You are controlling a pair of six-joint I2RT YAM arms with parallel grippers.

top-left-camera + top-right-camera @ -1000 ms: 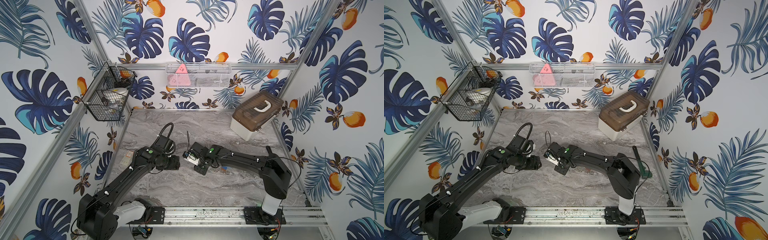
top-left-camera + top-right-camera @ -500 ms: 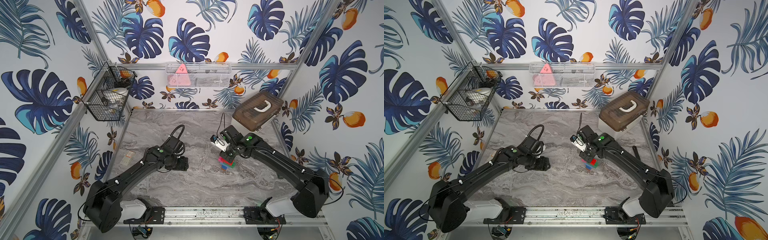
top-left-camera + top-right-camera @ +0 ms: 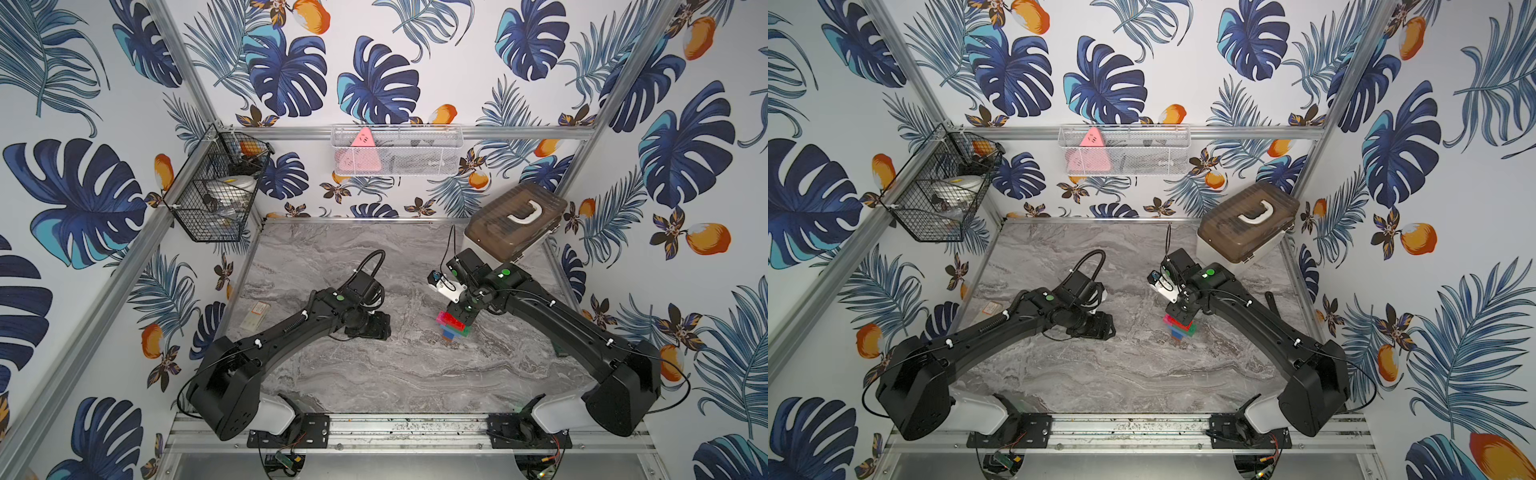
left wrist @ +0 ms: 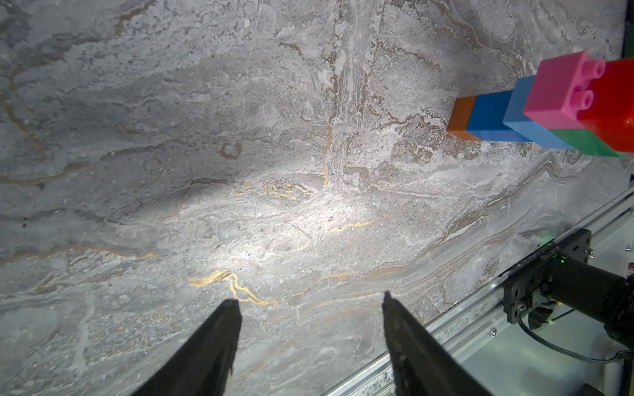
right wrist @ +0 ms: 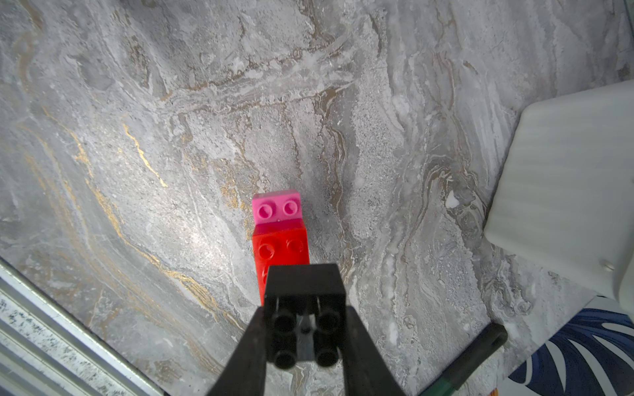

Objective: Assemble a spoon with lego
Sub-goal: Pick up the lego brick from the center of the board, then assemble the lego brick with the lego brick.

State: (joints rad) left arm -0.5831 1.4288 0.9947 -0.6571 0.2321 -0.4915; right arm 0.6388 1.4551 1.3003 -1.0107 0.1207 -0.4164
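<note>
The spoon stands upright right of the table's middle, also in a top view. Its orange end points down at the table, then blue, light blue, green, pink and red bricks. My right gripper is shut on the black brick at the top, one finger on each side. My left gripper hovers low, left of the spoon and apart from it. It is open with only bare table between its fingers.
A brown-lidded box sits at the back right, close behind the right wrist. A small card lies at the table's left edge, a dark tool at the right edge. Wire baskets hang on the walls. A metal rail runs along the front.
My right arm has swung from beside the left gripper out to the right, carrying the spoon, then slowed. The left gripper has drifted slightly right.
</note>
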